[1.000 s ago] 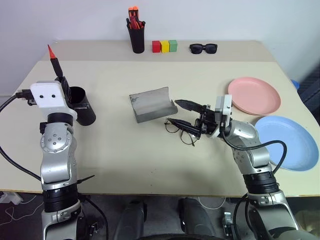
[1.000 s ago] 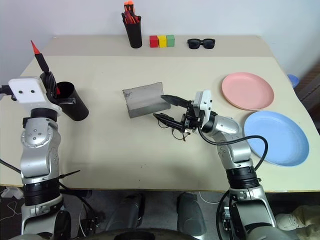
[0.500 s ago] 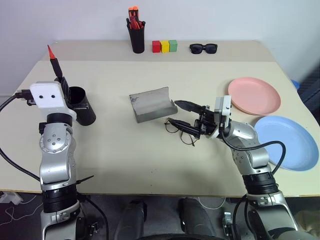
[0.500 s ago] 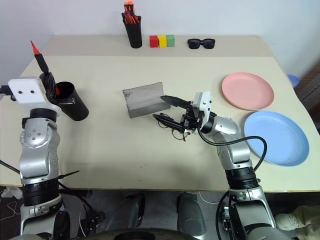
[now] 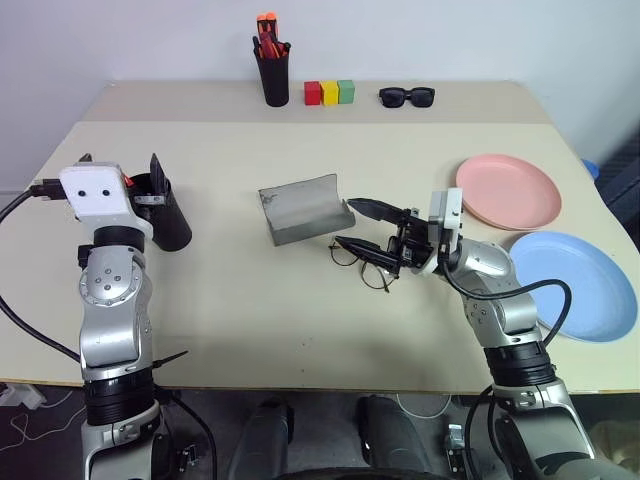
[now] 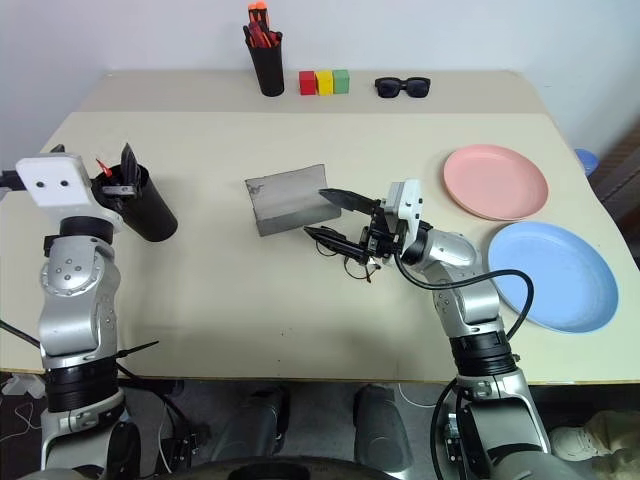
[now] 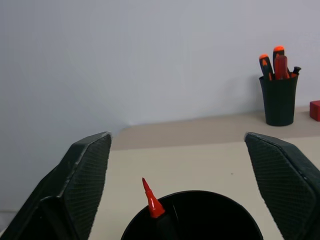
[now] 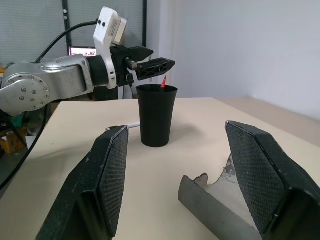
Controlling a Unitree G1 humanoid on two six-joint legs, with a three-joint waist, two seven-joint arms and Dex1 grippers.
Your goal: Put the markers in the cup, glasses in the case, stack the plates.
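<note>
Black and wide, the cup (image 5: 168, 214) is standing at the left of the beige counter (image 5: 240, 300), and our left hand (image 6: 113, 172) is hovering right over its mouth with its fingers (image 7: 82, 170) spread wide apart, gripping nothing. A dark marker with a red tip (image 7: 152, 204) is sitting inside the cup, its point poking just above the rim. We are holding our right hand (image 5: 372, 233) low over the middle of the counter, pointing toward the left, its two fingers (image 8: 112, 165) parted a good way and closing on nothing. The wire-rimmed glasses (image 5: 362, 263) are lying on the counter just under and beside this hand's lower finger; whether the finger is touching the frame we cannot tell. Just beyond them the grey case (image 5: 303, 206) is lying open, its lid tipped back, near the hand but apart from it. At the right the pink plate (image 5: 508, 190) and the blue plate (image 5: 578, 284) are resting side by side on the counter, unstacked, the pink one farther back. Along the far edge we are seeing a narrower black cup of orange-red markers (image 5: 272, 72), three coloured blocks (image 5: 330, 92) and a pair of dark sunglasses (image 5: 406, 96). The white-bodied marker we cannot make out.
</note>
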